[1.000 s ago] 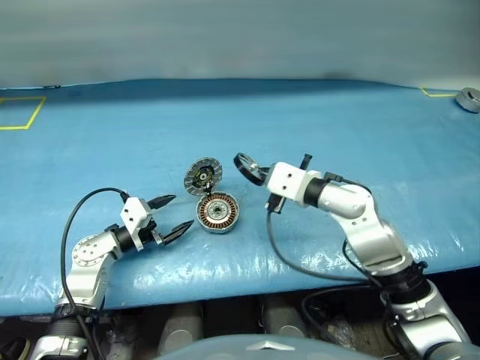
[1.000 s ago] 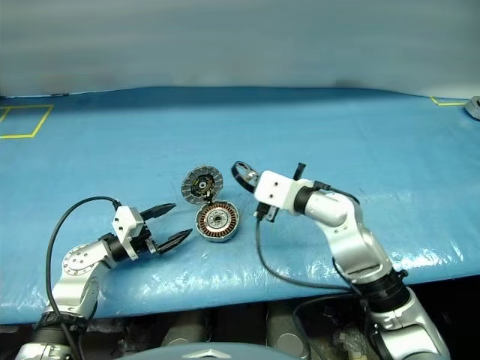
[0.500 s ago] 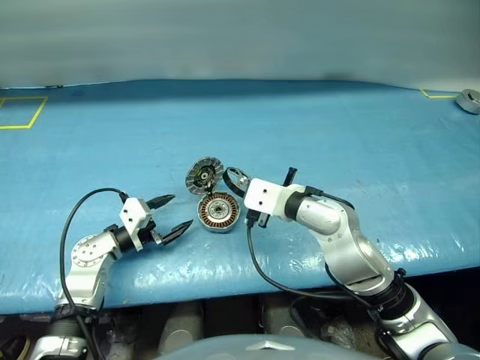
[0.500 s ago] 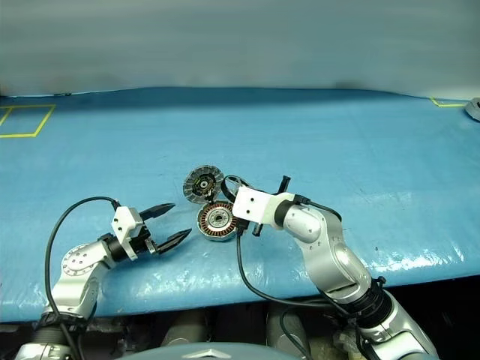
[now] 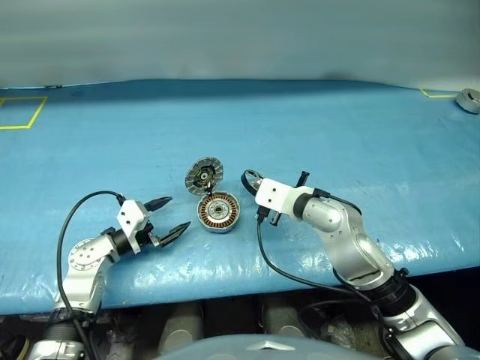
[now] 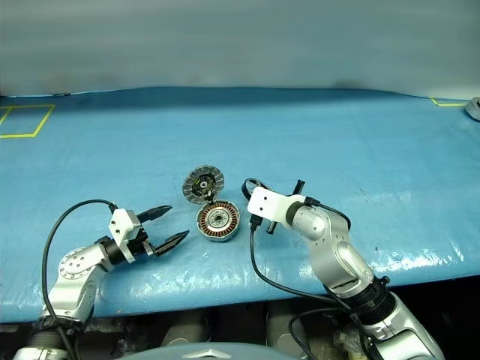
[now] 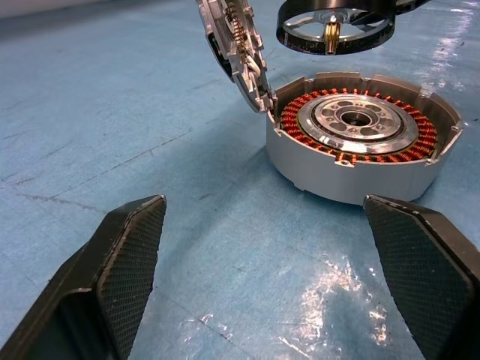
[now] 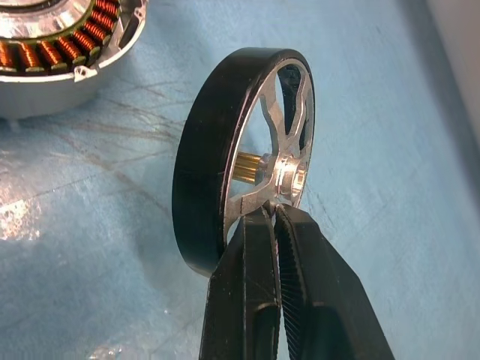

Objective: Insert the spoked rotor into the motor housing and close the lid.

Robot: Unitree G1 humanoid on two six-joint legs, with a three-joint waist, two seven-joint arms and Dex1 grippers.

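The motor housing (image 5: pixel 217 212) lies flat on the blue table, copper windings up. Against its far side leans the lid (image 5: pixel 204 173), standing tilted with its dark face showing. My right gripper (image 5: pixel 256 184) is shut on a silver spoke of the spoked rotor (image 8: pixel 201 172), a dark-rimmed ring with a brass hub pin. It holds the rotor on edge just right of the housing and above the table. My left gripper (image 5: pixel 178 213) stands open to the left of the housing (image 7: pixel 360 142), with nothing between its fingers (image 7: pixel 127 255).
A yellow taped square (image 5: pixel 19 112) marks the far left of the table and a yellow corner (image 5: pixel 431 92) the far right. A grey round part (image 5: pixel 469 99) sits at the far right edge. The table's front edge runs beneath both arms.
My right arm has brought the rotor lower, swinging it in towards the housing and then back a little to the right. The left gripper, housing and lid have not moved.
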